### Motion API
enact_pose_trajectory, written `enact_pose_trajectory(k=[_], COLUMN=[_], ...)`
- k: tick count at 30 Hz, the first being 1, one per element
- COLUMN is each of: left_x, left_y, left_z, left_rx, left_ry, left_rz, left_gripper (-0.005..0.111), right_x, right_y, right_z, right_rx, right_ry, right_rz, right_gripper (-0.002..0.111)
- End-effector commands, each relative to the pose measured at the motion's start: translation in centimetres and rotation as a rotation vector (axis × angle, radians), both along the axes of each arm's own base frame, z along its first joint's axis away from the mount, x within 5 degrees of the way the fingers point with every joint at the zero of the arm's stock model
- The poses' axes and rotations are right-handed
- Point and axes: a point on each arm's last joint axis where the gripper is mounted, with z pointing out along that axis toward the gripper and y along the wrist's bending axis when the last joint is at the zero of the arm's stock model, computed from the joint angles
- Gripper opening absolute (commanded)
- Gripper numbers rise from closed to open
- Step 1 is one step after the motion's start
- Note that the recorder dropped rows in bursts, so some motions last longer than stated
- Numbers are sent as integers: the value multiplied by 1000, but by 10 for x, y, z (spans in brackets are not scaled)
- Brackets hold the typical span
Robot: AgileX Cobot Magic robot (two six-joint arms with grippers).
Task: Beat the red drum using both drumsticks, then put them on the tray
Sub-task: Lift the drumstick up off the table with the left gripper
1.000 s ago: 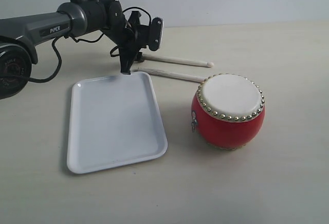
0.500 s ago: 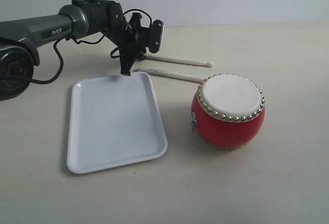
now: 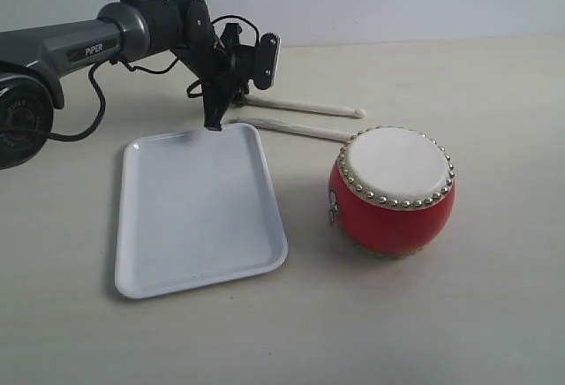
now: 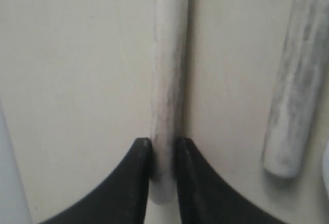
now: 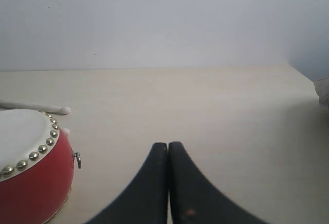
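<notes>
- Left end effector [image 4: 163, 147] is pinching one drumstick [image 4: 168, 80] near its butt end, the stick lying on the desk [image 4: 77, 80].
- Right end effector [image 5: 168, 147] is sitting closed and empty near the red drum [image 5: 31, 183].

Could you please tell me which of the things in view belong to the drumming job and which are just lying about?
In the job: red drum; tray; gripped drumstick, in the left claw; second drumstick, loose beside it; right claw, shut, empty.
Lying about: one pale object, cut off by the right wrist view's frame, too little showing to name.
</notes>
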Motion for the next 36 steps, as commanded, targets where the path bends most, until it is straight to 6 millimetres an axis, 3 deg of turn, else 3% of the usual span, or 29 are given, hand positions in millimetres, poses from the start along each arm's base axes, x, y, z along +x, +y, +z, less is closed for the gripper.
enact_pose_trajectory(k=[1,15,25,36], left_x=[-1,-16,-42,-90], left_y=[2,15,28,50], left_z=[37,95,146,159], left_rx=[-53,-76,-143,-224], left_ry=[-28,48,128,118], left_rz=[46,242,428,498], left_gripper=[0,0,0,0], right_x=[0,0,0,0], right_y=[0,0,0,0], right_z=[0,0,0,0], right_rx=[0,0,4,4], right_ry=[-10,-10,-10,-10], right_rz=[-7,-7,-7,-7], right_gripper=[0,0,0,0])
